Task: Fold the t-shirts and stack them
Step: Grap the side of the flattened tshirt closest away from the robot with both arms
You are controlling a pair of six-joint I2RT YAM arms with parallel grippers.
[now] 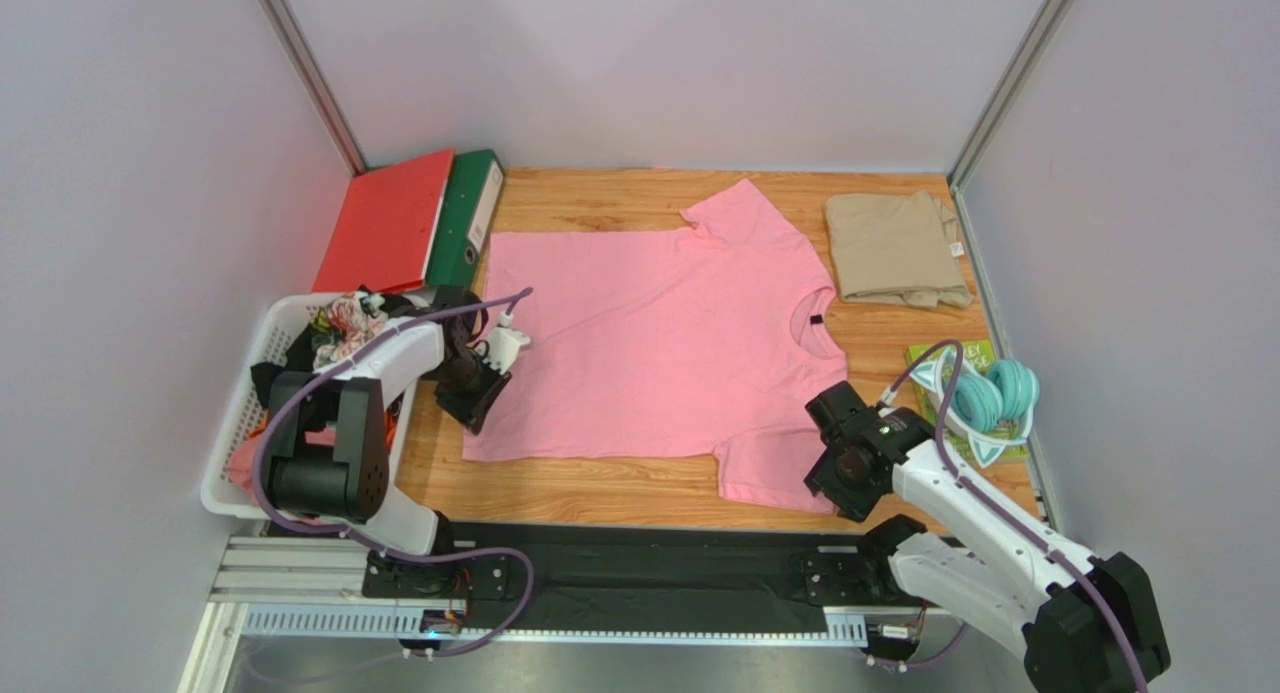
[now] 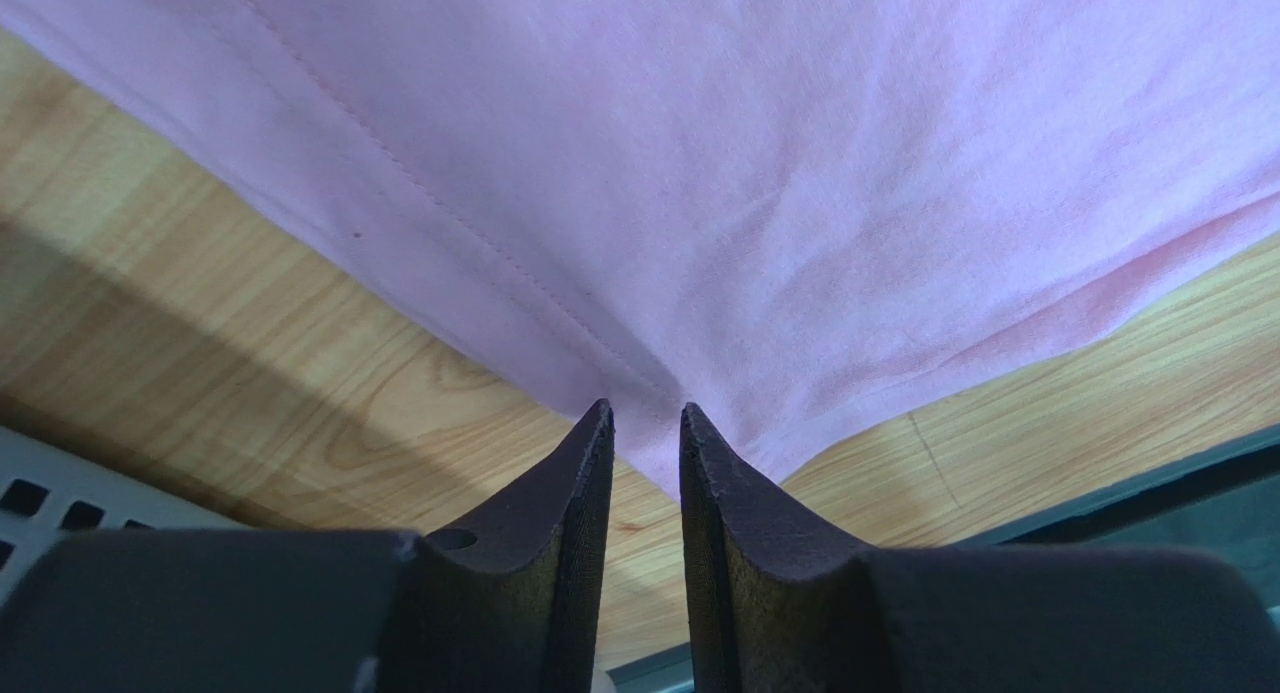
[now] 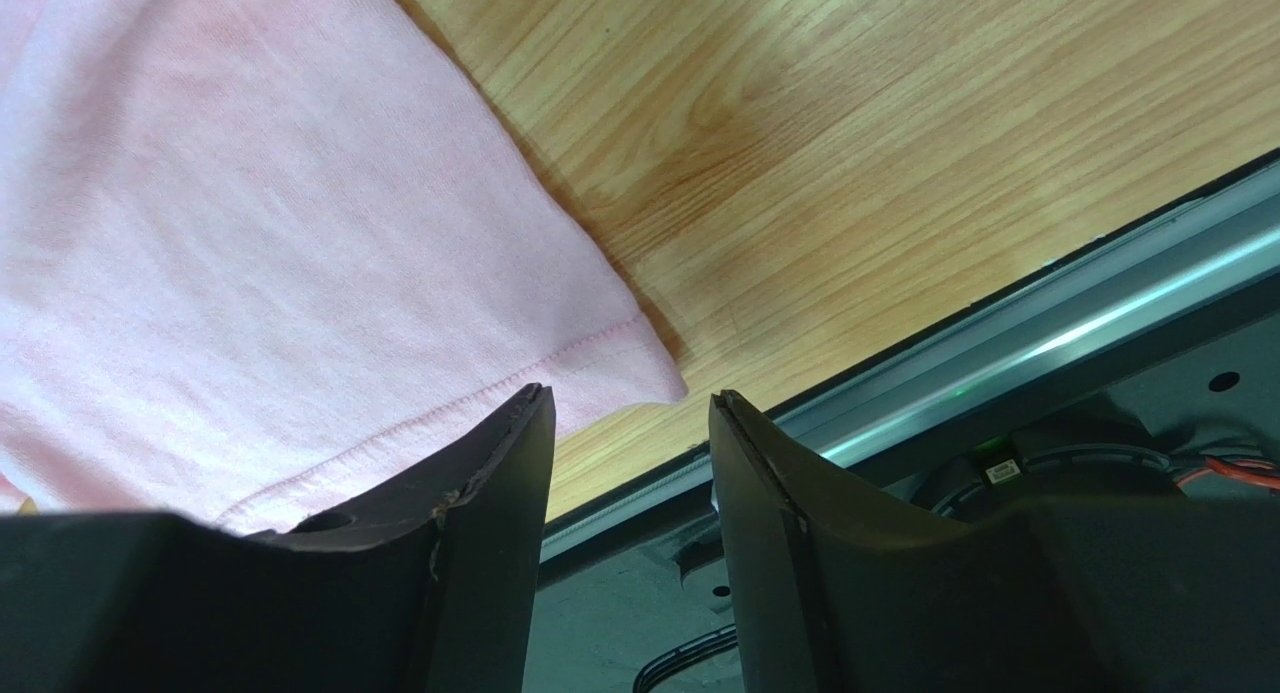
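A wooden table [image 1: 631,491] carries the pink t-shirt [image 1: 661,348], spread flat at its middle. Beyond the shirt's collar end lies the folded khaki t-shirt [image 1: 897,248]; nearer than that, a teal headset [image 1: 992,393] (on a green packet). Past the shirt's hem end, two binders [image 1: 421,221] lean, and a white basket [image 1: 248,408] sits there.

red binder [image 1: 386,221], green binder [image 1: 473,206] rear-left | white basket [image 1: 248,401] left | teal headphones [image 1: 995,393] right

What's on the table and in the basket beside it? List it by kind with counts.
T-shirts: 2, pink t-shirt, beige t-shirt
Binders: 2, red binder, green binder
Headphones: 1
White basket: 1, contents unclear
Total: 6
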